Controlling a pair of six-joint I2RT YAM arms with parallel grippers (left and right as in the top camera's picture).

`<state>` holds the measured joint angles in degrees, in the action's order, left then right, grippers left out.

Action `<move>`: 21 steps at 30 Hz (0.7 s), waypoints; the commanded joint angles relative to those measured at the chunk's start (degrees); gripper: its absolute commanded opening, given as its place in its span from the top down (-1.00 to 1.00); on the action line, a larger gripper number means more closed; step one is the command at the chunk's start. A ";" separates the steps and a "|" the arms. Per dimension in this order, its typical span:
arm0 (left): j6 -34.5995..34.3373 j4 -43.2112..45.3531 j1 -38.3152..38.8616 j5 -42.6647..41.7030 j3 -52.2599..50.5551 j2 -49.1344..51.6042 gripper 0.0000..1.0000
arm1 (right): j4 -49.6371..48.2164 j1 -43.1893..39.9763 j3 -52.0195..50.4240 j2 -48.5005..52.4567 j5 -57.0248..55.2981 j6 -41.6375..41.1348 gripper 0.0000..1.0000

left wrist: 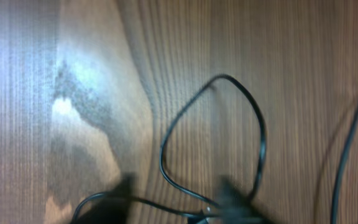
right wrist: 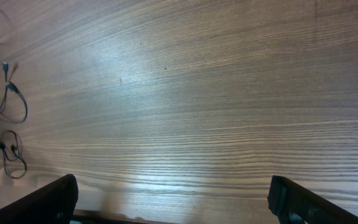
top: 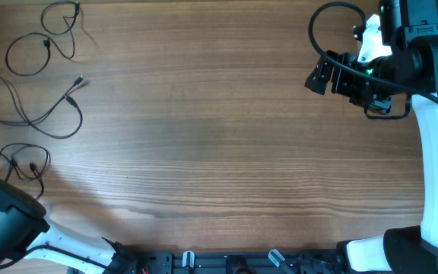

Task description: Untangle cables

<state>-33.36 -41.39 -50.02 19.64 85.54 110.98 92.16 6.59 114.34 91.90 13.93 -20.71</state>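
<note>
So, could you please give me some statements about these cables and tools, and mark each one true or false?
1. The three thin black cables lie on the left part of the brown wooden table. True.
2. The right tool grips a cable. False: it is open and empty above bare wood.
3. The cables form one tight knot. False: overhead, they look like three separate loose groups.
4. A cable loop lies near the left tool. True.

On my feeds I see a plain brown wooden table [top: 226,152], its grain running left to right, filling most of every view, with a soft pale sheen of light across its middle.
</note>
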 commanded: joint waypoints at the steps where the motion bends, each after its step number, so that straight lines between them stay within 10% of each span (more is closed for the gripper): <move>1: 0.15 0.85 -0.33 0.20 0.79 0.35 -0.55 | -0.20 0.35 -0.48 0.59 -0.09 -0.35 -0.99; 6: 0.13 1.18 0.57 -3.82 1.18 -2.32 -0.54 | -0.17 0.35 -0.48 0.59 -0.09 -0.35 -0.99; 9: -0.13 1.92 2.69 -28.28 1.90 -12.90 -0.95 | -0.35 0.37 -0.48 0.59 -0.09 -0.31 -1.00; 14: 0.00 -4.35 7.04 -63.60 1.90 -17.57 -1.00 | 0.00 0.37 -0.48 0.59 -0.09 -0.26 -0.99; 21: 14.80 -24.20 29.00 -53.22 0.28 -17.46 -1.00 | 0.00 0.59 -7.32 0.35 0.17 -0.63 -0.98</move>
<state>-27.42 -62.72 -28.51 -39.22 86.39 93.21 92.12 6.59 110.91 91.90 13.96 -20.71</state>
